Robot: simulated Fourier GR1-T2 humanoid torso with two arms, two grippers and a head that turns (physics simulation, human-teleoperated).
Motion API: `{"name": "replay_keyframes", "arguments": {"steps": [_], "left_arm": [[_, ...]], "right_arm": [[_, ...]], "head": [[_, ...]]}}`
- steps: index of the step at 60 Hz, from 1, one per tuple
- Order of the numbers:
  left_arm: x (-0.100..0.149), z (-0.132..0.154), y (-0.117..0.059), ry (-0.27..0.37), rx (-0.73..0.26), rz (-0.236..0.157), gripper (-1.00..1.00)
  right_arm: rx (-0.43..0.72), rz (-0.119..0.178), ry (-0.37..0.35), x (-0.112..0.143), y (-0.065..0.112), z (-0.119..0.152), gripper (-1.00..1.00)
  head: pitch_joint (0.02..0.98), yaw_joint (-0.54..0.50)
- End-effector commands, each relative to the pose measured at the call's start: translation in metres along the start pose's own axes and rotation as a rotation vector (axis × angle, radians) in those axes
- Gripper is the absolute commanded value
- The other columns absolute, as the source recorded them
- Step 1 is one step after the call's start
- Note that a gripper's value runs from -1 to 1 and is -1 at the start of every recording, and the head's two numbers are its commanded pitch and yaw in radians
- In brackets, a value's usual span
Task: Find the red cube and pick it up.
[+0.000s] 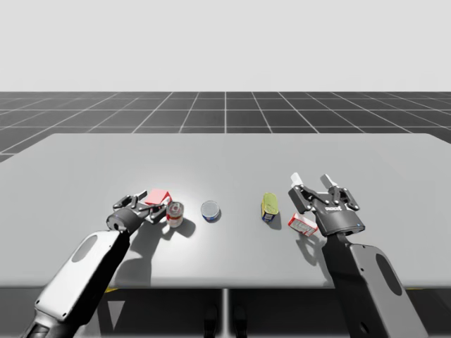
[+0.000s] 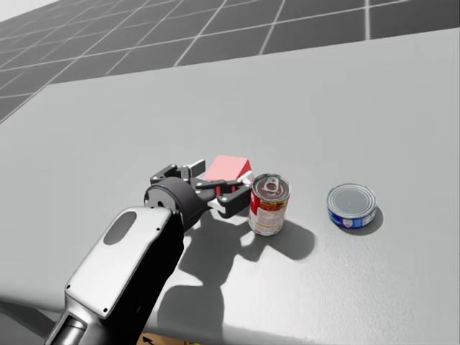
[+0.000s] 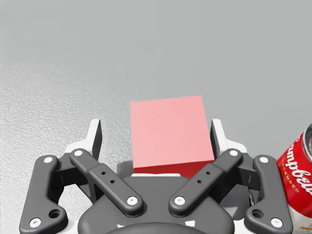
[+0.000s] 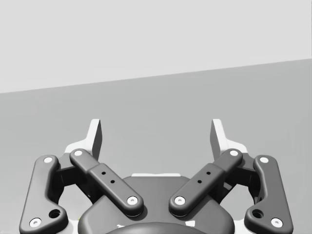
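Left claw (image 3: pixel 156 129): it was open, with one finger on each side of the red cube (image 2: pixel 228 169) and a gap at one finger.
Red cube: it sat on the table (image 1: pixel 225 155) between those fingers.
Red-and-white can (image 2: pixel 269 205): it stood upright just beside the claw.
Low blue can (image 2: pixel 352 205): it stood apart, beyond the can.
Right claw (image 1: pixel 312 179): it was open, well apart from the cube.

I count one red cube (image 2: pixel 228 168), two cans (red-and-white can (image 2: pixel 269 206), blue can (image 2: pixel 352 206)), one yellow-green container (image 1: pixel 268 205), one red-and-white box (image 1: pixel 303 225).
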Motion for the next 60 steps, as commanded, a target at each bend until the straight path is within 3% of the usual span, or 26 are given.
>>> {"name": "replay_keyframes", "arguments": {"steps": [1, 9, 11, 13, 14, 15, 37, 60], "left_arm": [[-0.022, -0.006, -0.012, 0.067, -0.017, 0.023, -1.0], [-0.026, -0.005, -0.015, 0.113, -0.05, 0.022, -1.0], [-0.029, -0.005, -0.016, 0.128, -0.058, 0.003, -0.93], [-0.031, -0.005, -0.017, 0.13, -0.055, -0.001, -0.48], [-0.031, -0.004, -0.018, 0.139, -0.064, 0.005, 0.54], [-0.032, -0.004, -0.018, 0.142, -0.071, 0.006, 0.93], [-0.032, -0.003, -0.019, 0.124, -0.073, -0.008, 1.0], [-0.032, 0.0, -0.019, 0.114, -0.082, -0.005, 1.0]], "right_arm": [[-0.002, 0.002, -0.005, 0.001, -0.001, 0.0, -1.0], [-0.003, -0.001, -0.008, 0.002, -0.001, 0.001, -1.0], [-0.003, -0.004, -0.009, 0.003, -0.002, 0.001, -1.0], [-0.003, -0.004, -0.01, 0.003, -0.002, 0.001, -1.0], [-0.003, -0.005, -0.01, 0.003, -0.002, 0.001, -1.0], [-0.004, -0.005, -0.01, 0.003, -0.002, 0.001, -1.0], [-0.005, -0.007, -0.01, 0.003, -0.002, 0.001, -1.0], [-0.007, -0.011, -0.012, 0.005, -0.004, 0.001, -1.0]], "head": [[0.769, 0.38], [0.761, 0.38], [0.759, 0.38], [0.758, 0.38], [0.757, 0.38], [0.756, 0.38], [0.707, 0.38], [0.446, 0.41]]}}
